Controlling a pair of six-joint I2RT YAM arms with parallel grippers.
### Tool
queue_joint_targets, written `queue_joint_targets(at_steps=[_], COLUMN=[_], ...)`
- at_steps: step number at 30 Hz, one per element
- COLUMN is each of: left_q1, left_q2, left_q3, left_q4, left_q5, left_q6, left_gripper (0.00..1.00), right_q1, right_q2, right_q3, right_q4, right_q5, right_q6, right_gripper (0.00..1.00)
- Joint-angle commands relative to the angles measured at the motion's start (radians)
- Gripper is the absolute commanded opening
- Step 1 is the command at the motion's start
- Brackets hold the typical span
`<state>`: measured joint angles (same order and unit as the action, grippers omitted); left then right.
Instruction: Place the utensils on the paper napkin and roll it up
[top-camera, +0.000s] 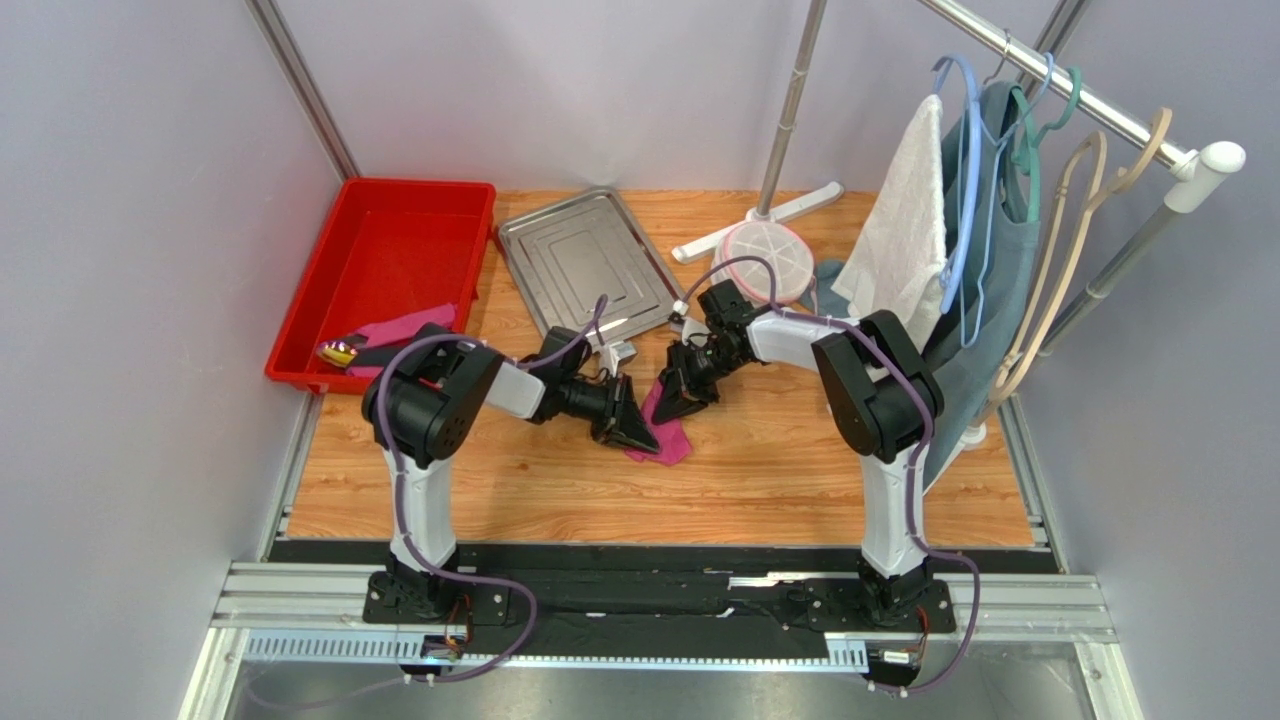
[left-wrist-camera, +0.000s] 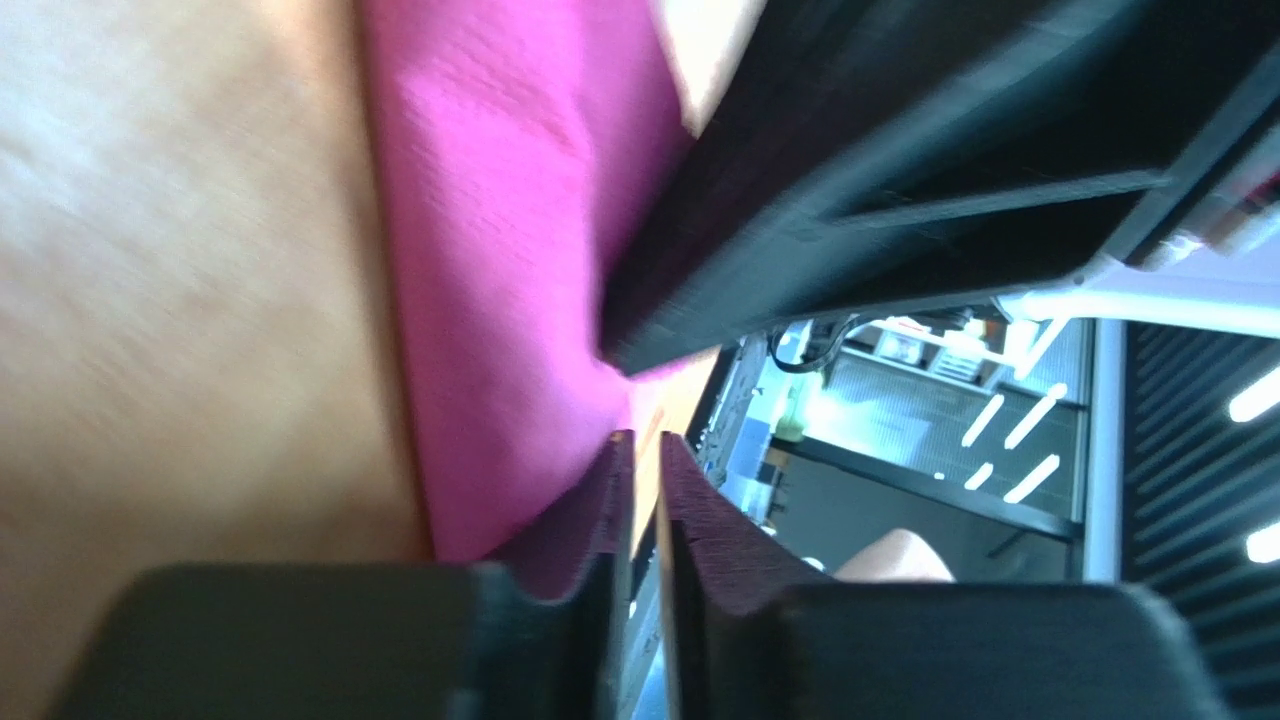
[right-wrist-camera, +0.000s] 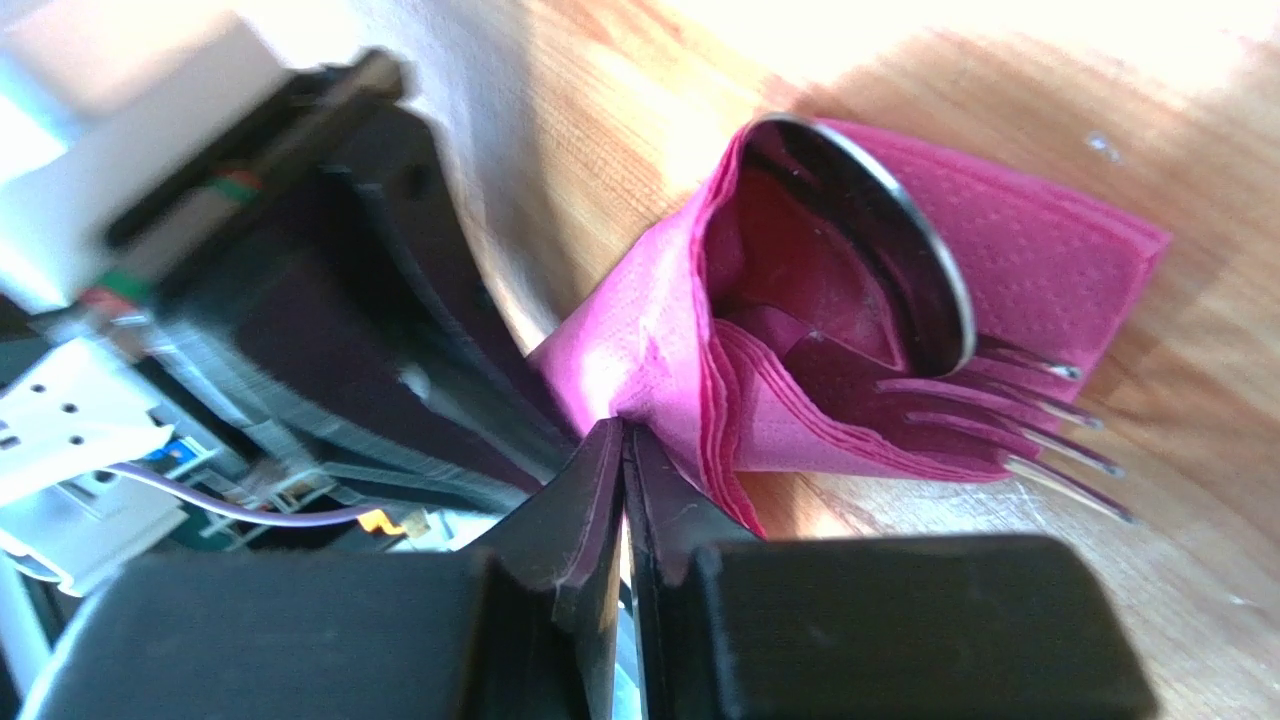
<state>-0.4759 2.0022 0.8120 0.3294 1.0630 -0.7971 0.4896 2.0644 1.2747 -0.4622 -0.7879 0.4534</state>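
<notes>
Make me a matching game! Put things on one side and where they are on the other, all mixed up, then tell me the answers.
1 red bin
2 steel tray
3 paper napkin
4 white towel

A hanging at the rack
B wrapped around the utensils
C far left corner of the table
D far middle of the table

Pairs: 1-C, 2-D, 3-B, 4-A

Wooden bench (top-camera: 842, 450) carries a red tray (top-camera: 391, 263) at its far left edge, a steel tray (top-camera: 579, 263) just beside that, a white stand foot (top-camera: 804, 200) and round white disc (top-camera: 763, 248) at the far middle, and mid-bench a pink paper napkin (top-camera: 669, 444) folded round the utensils (right-wrist-camera: 842, 270), fork tines poking out
</notes>
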Motion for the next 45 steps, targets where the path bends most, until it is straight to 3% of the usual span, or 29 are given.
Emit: queue_joint_targets(at_steps=[1, 4, 7, 16, 24, 31, 38, 45], left_q1=[0.003, 0.008, 0.016, 0.017, 0.043, 0.069, 0.068, 0.068], left_q2=[-0.146, -0.223, -0.261, -0.253, -0.076, 0.043, 0.067, 0.096], left_q3=[-0.01, -0.001, 0.007, 0.019, 0.068, 0.075, 0.004, 0.0], left_q4=[0.007, -0.042, -0.059, -0.085, -0.106, -0.11, -0.055, -0.02], left_q5=[-0.037, -0.04, -0.054, -0.124, -0.167, -0.156, -0.153, -0.15], left_q6=[0.03, 0.045, 0.036, 0.052, 0.046, 0.05, 0.0, -0.051], left_gripper=[0.25, 0.34, 0.37, 0.37, 0.31, 0.1, 0.04, 0.01], right_q1=[-0.003, -0.003, -0.006, -0.026, -0.025, -0.028, -0.051, -0.06], right_q2=[0.029, 0.036, 0.049, 0.117, 0.125, 0.097, -0.001, -0.084], right_q3=[-0.003, -0.002, 0.011, 0.179, 0.216, 0.213, 0.227, 0.15], right_q4=[-0.078, -0.11, -0.134, -0.219, -0.239, -0.24, -0.198, -0.078], right_q5=[0.099, 0.139, 0.18, 0.23, 0.213, 0.179, 0.064, 0.122], right_q6=[-0.139, -0.197, -0.232, -0.341, -0.346, -0.345, -0.234, -0.085], right_gripper=[0.09, 0.08, 0.08, 0.06, 0.06, 0.07, 0.18, 0.26])
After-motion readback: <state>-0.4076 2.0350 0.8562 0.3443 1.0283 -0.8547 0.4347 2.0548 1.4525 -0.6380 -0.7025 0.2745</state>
